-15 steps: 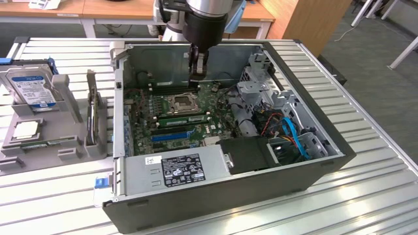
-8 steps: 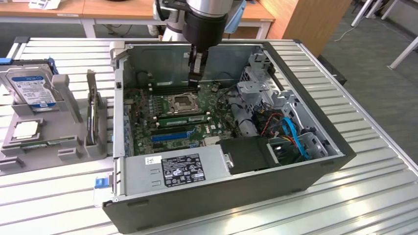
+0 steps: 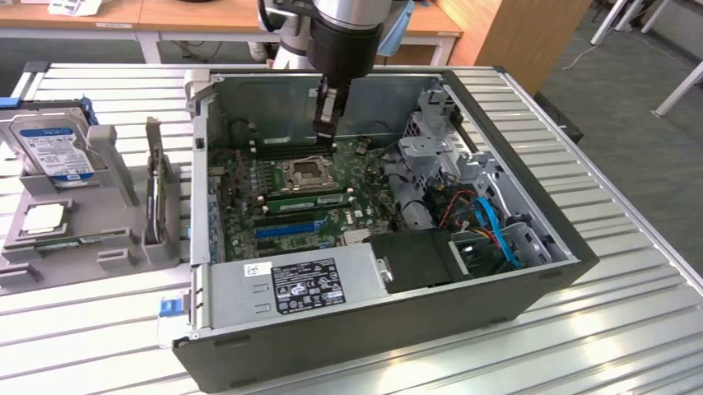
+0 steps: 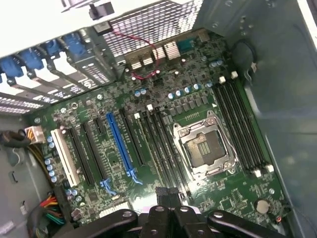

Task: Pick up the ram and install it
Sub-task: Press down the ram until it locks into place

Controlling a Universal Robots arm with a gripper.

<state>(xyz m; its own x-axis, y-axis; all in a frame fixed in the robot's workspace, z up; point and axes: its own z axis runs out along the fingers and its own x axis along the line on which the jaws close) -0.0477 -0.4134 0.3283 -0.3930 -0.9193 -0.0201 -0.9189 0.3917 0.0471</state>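
Note:
My gripper [image 3: 326, 132] hangs inside the open computer case [image 3: 528, 280], above the motherboard [image 3: 247, 185], with its dark fingers pressed together. I cannot make out anything held between them. The ram [image 3: 309, 200], a narrow green stick with dark chips, stands in a memory slot just in front of the empty processor socket [image 3: 306, 174]. In the wrist view the gripper [image 4: 168, 196] hovers over the end of the long dark memory slots [image 4: 148, 134], between the socket [image 4: 203, 148] and the blue expansion slot [image 4: 120, 146].
A grey parts holder [image 3: 115, 251] at the exterior view's left carries a hard drive [image 3: 49, 148], a square silver processor chip [image 3: 44, 218] and a thin board standing on edge [image 3: 155, 185]. The power supply [image 3: 296, 284], drive cage [image 3: 434, 152] and cables [image 3: 495, 226] crowd the case.

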